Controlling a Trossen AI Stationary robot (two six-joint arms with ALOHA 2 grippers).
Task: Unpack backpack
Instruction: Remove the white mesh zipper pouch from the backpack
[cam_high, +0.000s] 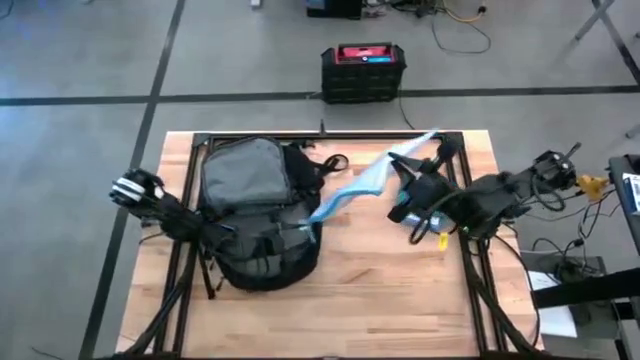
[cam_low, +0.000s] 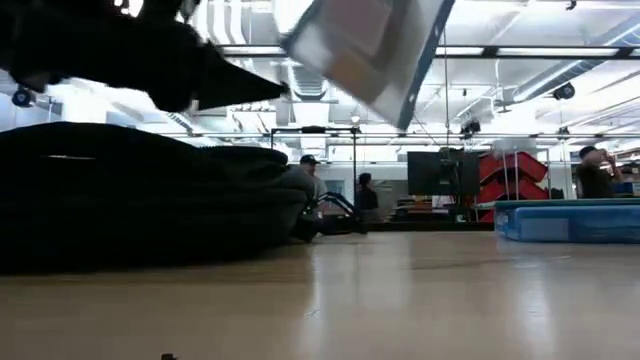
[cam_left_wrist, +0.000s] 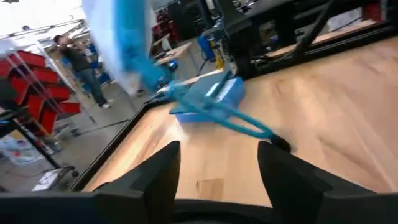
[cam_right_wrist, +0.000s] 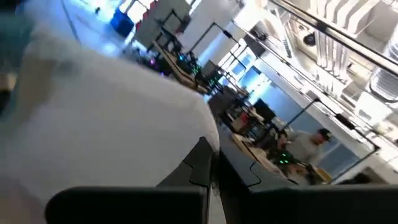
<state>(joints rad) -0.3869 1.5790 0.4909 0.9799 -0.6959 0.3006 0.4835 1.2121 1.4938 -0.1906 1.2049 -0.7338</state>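
High view: the backpack (cam_high: 255, 215) lies on the left half of the wooden worktop (cam_high: 380, 290), its grey panel (cam_high: 243, 172) toward twelve o'clock and its rounded black end toward six o'clock. A long pale blue and white bag (cam_high: 375, 180) hangs in the air, running from the backpack's right side, at about three o'clock of it, up toward the worktop's far right part. The right claw (cam_high: 412, 168) sits at the upper end of that bag, near one o'clock on the worktop, and its fingers are closed on the bag; the right wrist view shows the dark fingers (cam_right_wrist: 205, 168) pressed together against white material. The left claw (cam_high: 262, 228) lies at the backpack's left side, and the left wrist view shows its fingers (cam_left_wrist: 158, 168) spread apart with nothing between them. A black box with a red top (cam_high: 362, 70) stands on the floor beyond the worktop at twelve o'clock. Low view: the backpack (cam_low: 140, 195) fills the left side as a dark mound, with people (cam_low: 310, 180) in the room behind.
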